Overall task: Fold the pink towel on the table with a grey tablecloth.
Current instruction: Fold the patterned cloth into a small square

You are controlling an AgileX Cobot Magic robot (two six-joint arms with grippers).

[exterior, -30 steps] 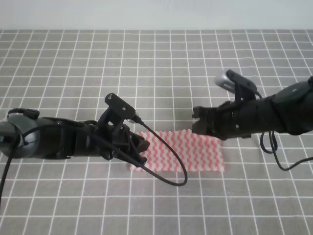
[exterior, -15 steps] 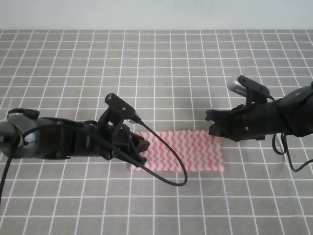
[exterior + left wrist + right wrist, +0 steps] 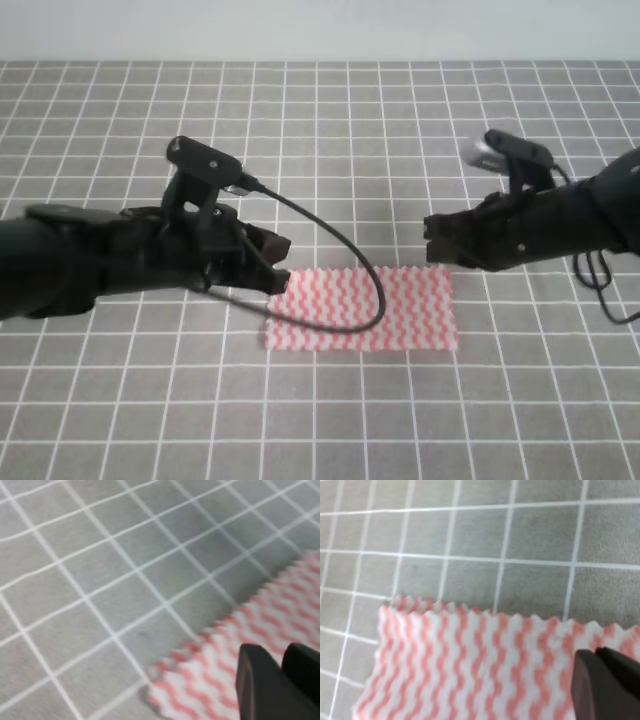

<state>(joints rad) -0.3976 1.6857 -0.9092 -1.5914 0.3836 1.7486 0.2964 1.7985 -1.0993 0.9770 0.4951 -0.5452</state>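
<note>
The pink towel (image 3: 362, 310) lies flat as a long zigzag-striped strip on the table with a grey tablecloth (image 3: 330, 130). My left gripper (image 3: 278, 268) hovers over the towel's upper left corner. In the left wrist view its two dark fingers (image 3: 257, 685) stand close together above the towel (image 3: 210, 680), holding nothing. My right gripper (image 3: 431, 238) hangs just above the towel's upper right corner. In the right wrist view its fingers (image 3: 587, 680) are pressed together over the striped cloth (image 3: 470, 665), which they do not hold.
A black cable (image 3: 340, 260) from the left arm loops down over the towel's left half. The grid cloth (image 3: 540, 535) spreads in all directions around the towel, with a pale wall edge (image 3: 320, 30) at the back.
My left arm has lifted off the towel's left end and moved up and back. The right gripper has drawn back to the right.
</note>
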